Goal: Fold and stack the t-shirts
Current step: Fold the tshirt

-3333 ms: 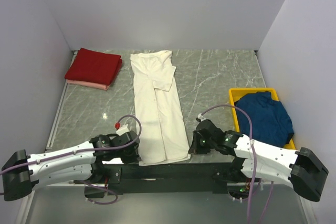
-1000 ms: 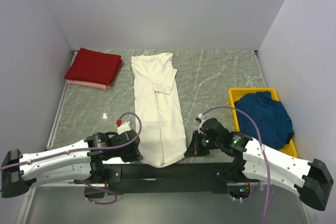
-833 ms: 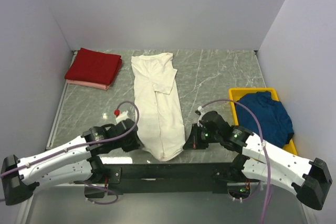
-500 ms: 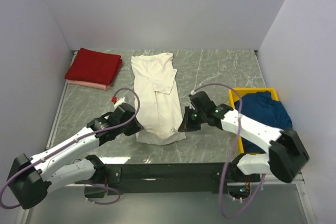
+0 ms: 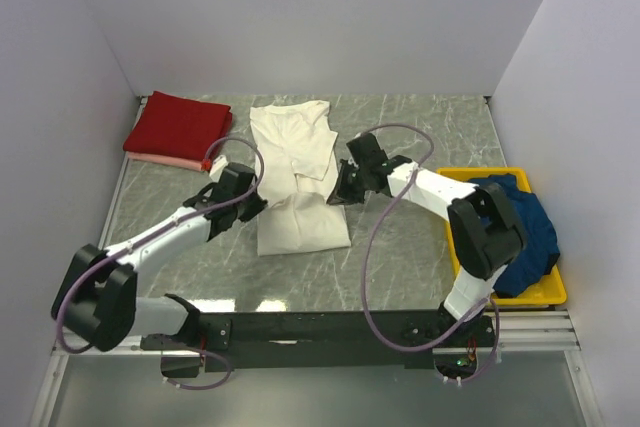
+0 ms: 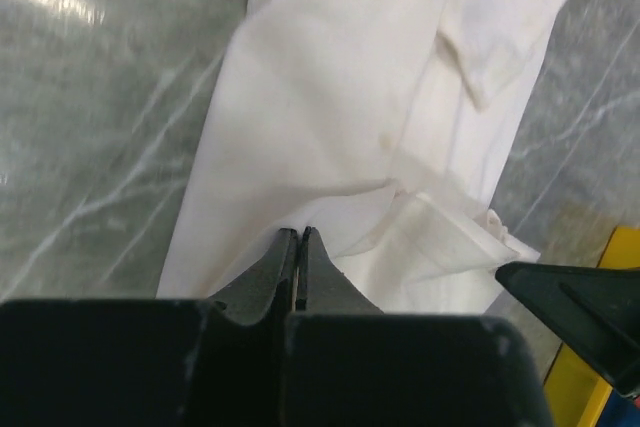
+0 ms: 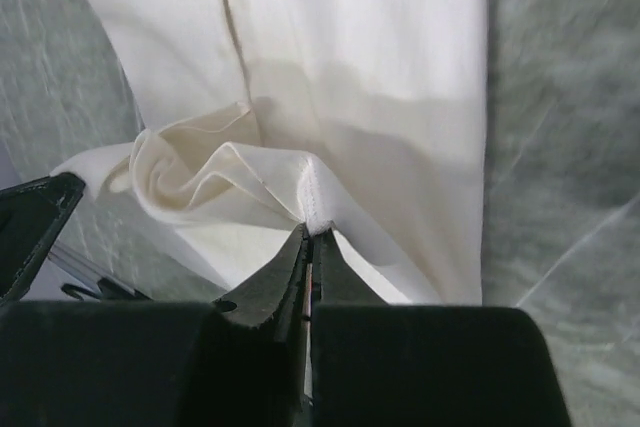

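Note:
The long cream t-shirt [image 5: 297, 172] lies mid-table with its near part doubled back over itself. My left gripper [image 5: 258, 200] is shut on the hem's left corner, and in the left wrist view its jaws [image 6: 300, 235] pinch the cream cloth [image 6: 340, 117]. At the right corner my right gripper [image 5: 337, 197] is shut on the stitched hem [image 7: 318, 209], its jaws [image 7: 312, 233] tight together. A folded dark red t-shirt [image 5: 178, 127] rests on a pink one [image 5: 172, 160] at the back left. The navy t-shirt [image 5: 525, 227] sits crumpled in the bin.
The yellow plastic bin [image 5: 447, 179] stands at the right edge of the marble table [image 5: 410, 137]. White walls close in the left, back and right. Each wrist view shows the other gripper: the right one [image 6: 580, 312], the left one [image 7: 30, 227].
Both grippers have carried the cream shirt's near hem from the table's front edge toward the back, doubling the lower half over the middle. The arms now reach far out.

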{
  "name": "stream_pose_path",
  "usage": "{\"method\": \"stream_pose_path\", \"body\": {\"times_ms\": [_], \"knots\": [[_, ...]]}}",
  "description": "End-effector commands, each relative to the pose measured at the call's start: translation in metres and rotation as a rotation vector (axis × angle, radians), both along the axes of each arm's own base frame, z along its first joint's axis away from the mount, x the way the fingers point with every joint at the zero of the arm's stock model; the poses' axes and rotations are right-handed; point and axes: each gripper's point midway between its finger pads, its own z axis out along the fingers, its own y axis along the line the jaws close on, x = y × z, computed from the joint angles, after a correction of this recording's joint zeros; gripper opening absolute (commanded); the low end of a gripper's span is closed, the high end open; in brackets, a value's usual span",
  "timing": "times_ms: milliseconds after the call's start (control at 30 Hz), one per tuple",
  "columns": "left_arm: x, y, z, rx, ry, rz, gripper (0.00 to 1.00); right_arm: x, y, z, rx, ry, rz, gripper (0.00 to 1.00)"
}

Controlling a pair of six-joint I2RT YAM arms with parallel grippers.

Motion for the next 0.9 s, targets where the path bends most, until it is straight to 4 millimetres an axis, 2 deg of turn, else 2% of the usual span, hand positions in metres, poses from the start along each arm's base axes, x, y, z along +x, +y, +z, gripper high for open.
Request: {"method": "stream_pose_path", "body": {"times_ms": [0, 33, 100, 167, 233, 600, 867], "knots": [[0.044, -0.003, 0.029, -0.049, -0.107, 0.053, 0.01, 0.04, 0.002, 0.008, 0.025, -0.056, -0.024, 0.0], [0.052, -0.004, 0.028, -0.047, -0.103, 0.055, 0.0, 0.048, -0.002, -0.002, 0.017, -0.038, -0.037, 0.0], [0.062, 0.0, 0.028, -0.041, -0.105, 0.067, 0.0, 0.061, -0.002, 0.0, 0.034, -0.038, -0.044, 0.0], [0.073, 0.001, 0.027, -0.033, -0.104, 0.07, 0.0, 0.071, -0.006, -0.008, 0.038, -0.017, -0.051, 0.0], [0.082, 0.001, 0.023, -0.024, -0.09, 0.075, 0.0, 0.08, -0.002, -0.003, 0.058, -0.021, -0.047, 0.0], [0.107, 0.01, 0.011, -0.015, -0.054, 0.091, 0.01, 0.116, -0.016, 0.007, 0.094, -0.027, -0.095, 0.0], [0.124, 0.012, 0.003, -0.038, -0.049, 0.076, 0.01, 0.133, -0.011, 0.004, 0.107, -0.014, -0.073, 0.0]]}}
